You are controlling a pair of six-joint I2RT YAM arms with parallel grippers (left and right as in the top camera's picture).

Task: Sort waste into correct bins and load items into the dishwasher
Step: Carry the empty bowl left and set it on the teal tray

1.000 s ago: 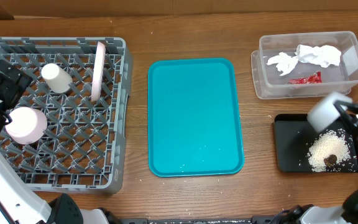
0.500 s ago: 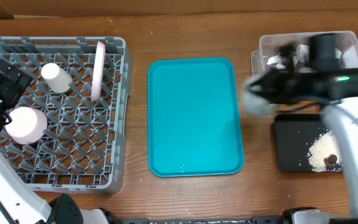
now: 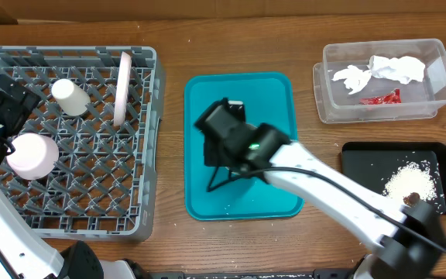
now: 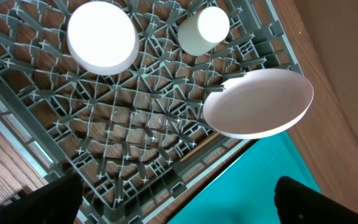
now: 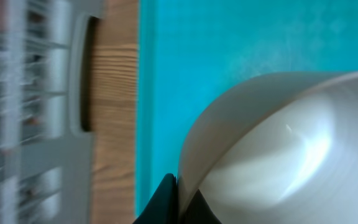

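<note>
Right gripper point(image 3: 221, 132): it is over the teal tray point(image 3: 273, 101) in the middle of the table point(image 3: 169, 43). The jaws are closed on the rim of the bowl point(image 5: 272, 149), and I see one dark finger point(image 5: 166, 198) on each side of that rim.
Bowl: the hollow side faces the wrist camera. It hangs above the tray, right of its left border, with a strip of wood and the dish rack point(image 3: 150, 155) beyond it. From overhead the gripper hides it, so I cannot tell its direction on the table.
Left gripper point(image 4: 179, 208): it is spread wide and holds nothing, above the rack at the table's left edge.
Plate point(image 3: 121, 87): it stands on its edge in the rack. Its long axis runs from the far edge to the near edge, and its faces look left and right.
Cup point(image 3: 71, 98): it is tilted, just left of the plate. I cannot tell if it is mouth up or base up.
Saucer point(image 3: 31, 154): it is in the rack, nearer to me than the cup.
Clear tub point(image 3: 442, 81): at the far right corner, with tissue point(image 3: 385, 70) and wrapper point(image 3: 382, 98) inside.
Black tray point(image 3: 358, 178): at the near right corner, with crumbs point(image 3: 409, 180) and a brown lump point(image 3: 413, 199).
</note>
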